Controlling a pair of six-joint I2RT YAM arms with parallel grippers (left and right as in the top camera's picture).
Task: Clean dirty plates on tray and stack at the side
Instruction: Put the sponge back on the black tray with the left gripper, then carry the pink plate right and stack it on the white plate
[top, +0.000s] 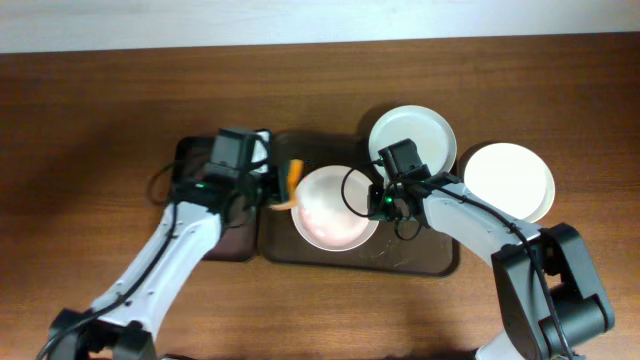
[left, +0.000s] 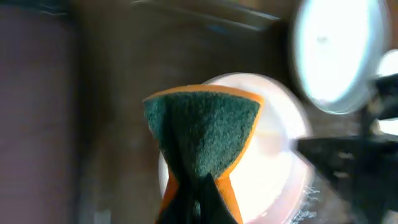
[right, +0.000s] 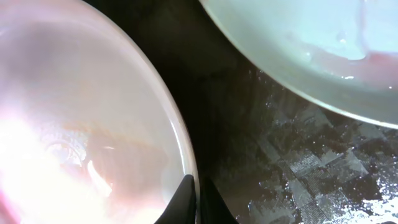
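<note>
We see the middle plate (top: 335, 208) within the outline of the brown tray (top: 420, 262), left of the tray's centre. Its well is tinted pink, and the right wrist view shows a brownish smear there. The right pincer (top: 384, 203) is at this plate's right rim. In the wrist view its two dark fingertips (right: 186, 202) are pinched together with the rim between them, so it is gripping the plate's edge. We cannot tell whether the plate is raised off the tray or lying flat.

At the plate's opposite, left rim is an orange sponge (top: 293, 178) with a green scouring face. The left pincer (top: 274, 186) is clamped on it, with the scouring face towards the wrist camera and the plate just beyond. We cannot tell whether the sponge touches the plate.

A second plate (top: 412, 137) sits at the tray's far right corner, overhanging the rim and just behind the right pincer. A third plate (top: 508, 180) lies on the wooden table (top: 100, 110), off the tray to its right, and looks clean and white. A smaller dark tray (top: 192, 160) lies against the big tray's left side, under the left arm.
</note>
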